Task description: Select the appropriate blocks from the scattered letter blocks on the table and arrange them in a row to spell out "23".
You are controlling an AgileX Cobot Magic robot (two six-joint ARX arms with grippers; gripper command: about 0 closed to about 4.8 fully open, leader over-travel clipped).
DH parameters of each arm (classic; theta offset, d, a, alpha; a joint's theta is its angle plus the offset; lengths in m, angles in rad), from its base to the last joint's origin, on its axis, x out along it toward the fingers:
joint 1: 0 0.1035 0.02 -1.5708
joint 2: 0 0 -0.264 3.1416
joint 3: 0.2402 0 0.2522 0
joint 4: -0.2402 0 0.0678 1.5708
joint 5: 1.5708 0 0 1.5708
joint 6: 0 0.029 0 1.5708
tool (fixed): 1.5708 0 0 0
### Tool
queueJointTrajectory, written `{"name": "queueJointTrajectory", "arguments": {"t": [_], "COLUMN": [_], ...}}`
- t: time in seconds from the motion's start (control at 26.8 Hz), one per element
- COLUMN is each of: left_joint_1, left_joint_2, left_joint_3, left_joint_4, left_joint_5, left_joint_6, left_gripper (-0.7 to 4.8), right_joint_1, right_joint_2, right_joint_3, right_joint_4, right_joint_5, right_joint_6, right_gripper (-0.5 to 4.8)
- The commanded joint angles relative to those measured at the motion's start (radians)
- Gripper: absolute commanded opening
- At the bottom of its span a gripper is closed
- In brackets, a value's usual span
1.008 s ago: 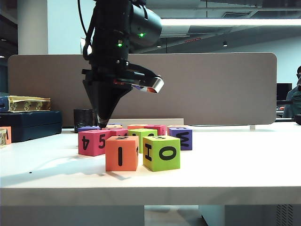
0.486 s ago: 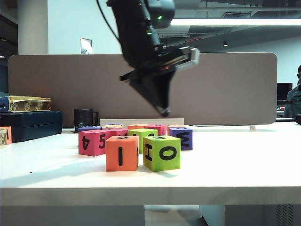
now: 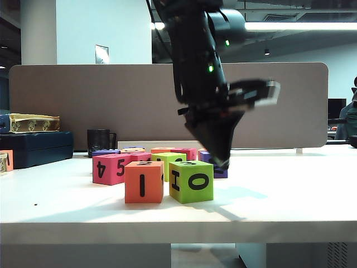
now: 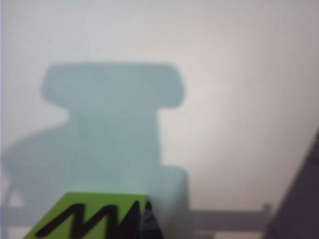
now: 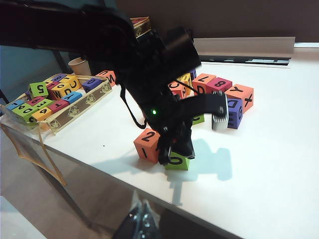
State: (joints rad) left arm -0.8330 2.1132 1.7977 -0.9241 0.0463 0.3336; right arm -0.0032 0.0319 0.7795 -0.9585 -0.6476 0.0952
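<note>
Blocks sit in a loose cluster toward the front edge of the tabletop [image 3: 290, 206]: at the left end a pink cube [image 3: 110, 168] showing "4" and "5", then my orange block [image 3: 144, 182] with its "I" face forward, and just off its right side the lime-green block [image 3: 191, 181] showing "O". Those two stand slightly apart at the front, ahead of the other scattered letter blocks [image 5: 219, 89], so I judge they are meant as the row; the top of the orange one reads "2" from my right wrist view. My left gripper [image 3: 222, 163] hangs just behind the green block's right side, point down and pinched closed on nothing, probably to nudge rather than grasp. Farther right the tabletop is bare. My right gripper [image 5: 141, 225] waits off the front edge, its dark tip seemingly closed, though I cannot tell for sure.
</note>
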Motion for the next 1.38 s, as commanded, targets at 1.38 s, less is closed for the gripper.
{"name": "queueJointTrajectory", "arguments": {"t": [1.38], "left_joint_1": [0.149], "left_joint_2": [-0.084], "left_joint_3": [0.135], "left_joint_4": [-0.420], "left_joint_5": [-0.254], "left_joint_6": [-0.119], "left_gripper": [-0.06], "right_joint_1": [0.000], "right_joint_2": [0.002], "right_joint_3": [0.002], "right_joint_4": [0.012], "right_joint_5": [0.000], "right_joint_6": [-0.003], "right_gripper": [-0.01]}}
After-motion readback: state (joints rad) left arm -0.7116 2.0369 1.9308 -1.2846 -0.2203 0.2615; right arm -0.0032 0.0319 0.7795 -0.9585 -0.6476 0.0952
